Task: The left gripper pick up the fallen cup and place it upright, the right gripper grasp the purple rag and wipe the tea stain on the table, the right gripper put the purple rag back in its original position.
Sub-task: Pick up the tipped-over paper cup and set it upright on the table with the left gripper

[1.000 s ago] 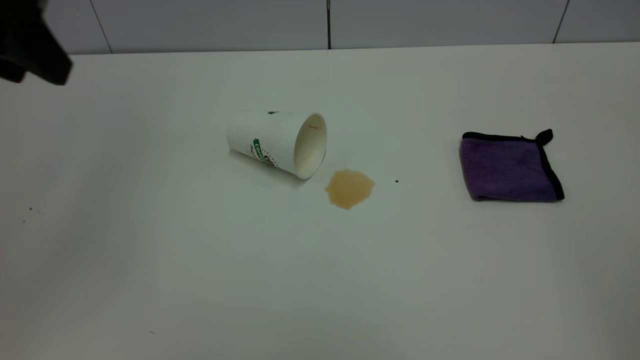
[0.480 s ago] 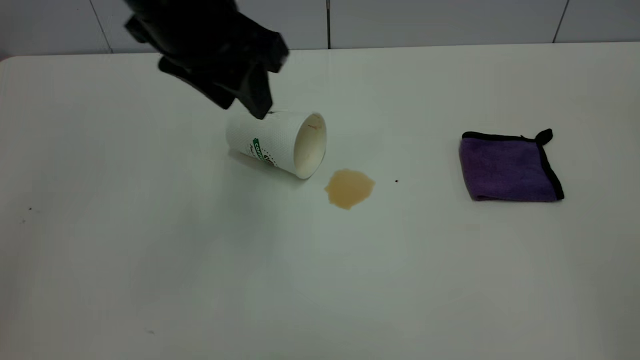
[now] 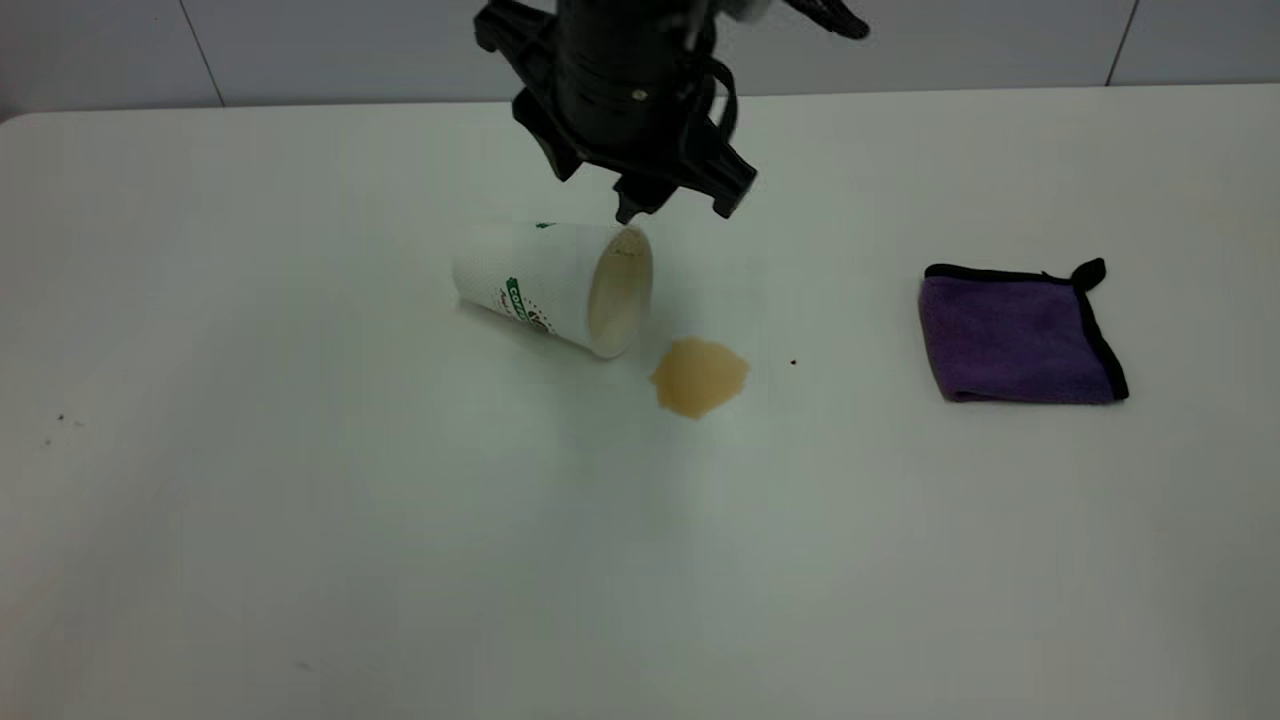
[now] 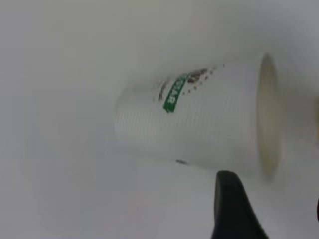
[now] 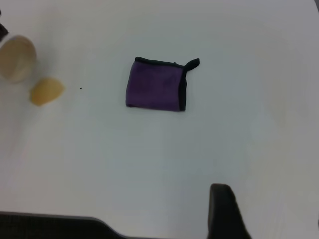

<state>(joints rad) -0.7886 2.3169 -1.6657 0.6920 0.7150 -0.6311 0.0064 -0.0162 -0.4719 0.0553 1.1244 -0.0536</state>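
Left arm reaches in from the far edge of the table (image 3: 250, 520), near its middle, wrist pitched steeply down so the left gripper (image 3: 672, 210) hangs above the far side of the fallen cup's rim. Its two short fingertips (image 3: 626, 208) stand apart with a clear gap between them, empty, touching nothing; the gripper is above the cup and not yet in contact. The cup (image 3: 553, 285) lies on its side a little toward the far edge from table centre, mouth turned toward the right edge, green band of lettering facing the near side. In the left wrist view the cup (image 4: 199, 117) lies mid-frame and one dark fingertip (image 4: 232, 209) shows just beside its rim. The tea stain (image 3: 698, 375) sits on the table just beside the cup's mouth, on the near-right side, apart from the rim. The purple rag (image 3: 1015, 335) lies folded flat, well apart toward the right edge, black-trimmed, its loop at the far-right corner. Bare tabletop lies between stain and rag, and across the whole near half. Right gripper: one dark finger (image 5: 224, 211) shows clearly in its wrist view, high over the table on the rag's side; it is part open.
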